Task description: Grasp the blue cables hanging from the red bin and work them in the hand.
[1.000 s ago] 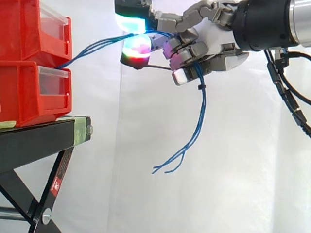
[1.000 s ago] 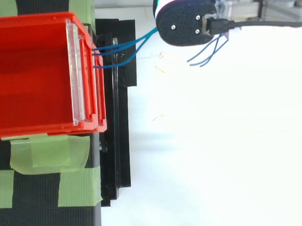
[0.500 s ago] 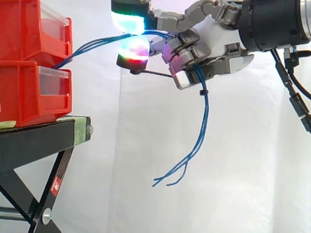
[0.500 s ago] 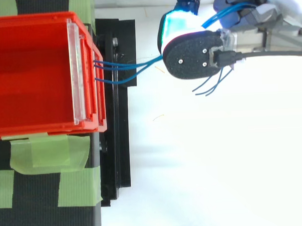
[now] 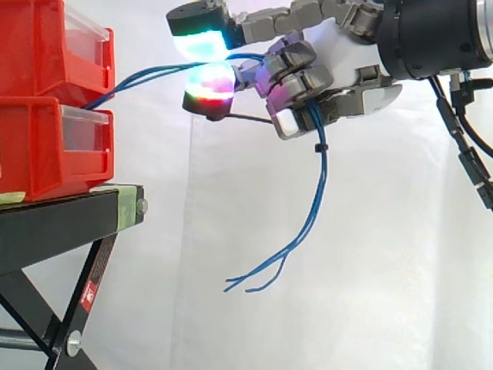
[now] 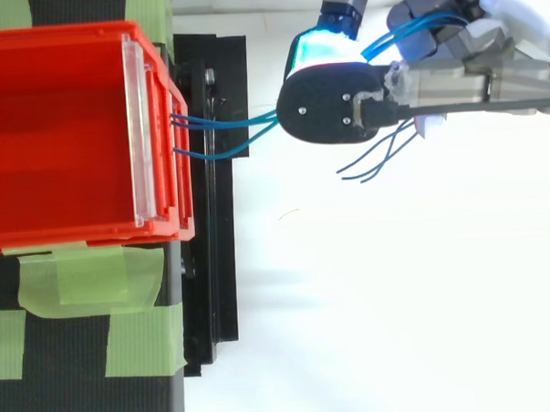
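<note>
Black stand (image 5: 54, 223): directly beneath the lower red bin, carrying it and the upper red bin at the hand's working height. Patched with green tape (image 6: 86, 278) behind the bin in the top view.

Hand (image 5: 343, 58): well out from the upper red bin's front, level with it. Clenched round the blue cables (image 5: 146, 75), with two glowing fingertips (image 5: 209, 81) pinching the strands nearer the bin. Likely a two-place hold, leaving a short stretch free to work.

Blue cables: strung in a shallow upward arch from the upper red bin's lower front edge to the hand, then hanging loose below it, ends splayed. Anchoring at the bin hidden; path through the fist covered by fingers; strand count hard to make out.

Black cable tie (image 5: 318, 146): just under the fist, bundling the hanging strands.
</note>
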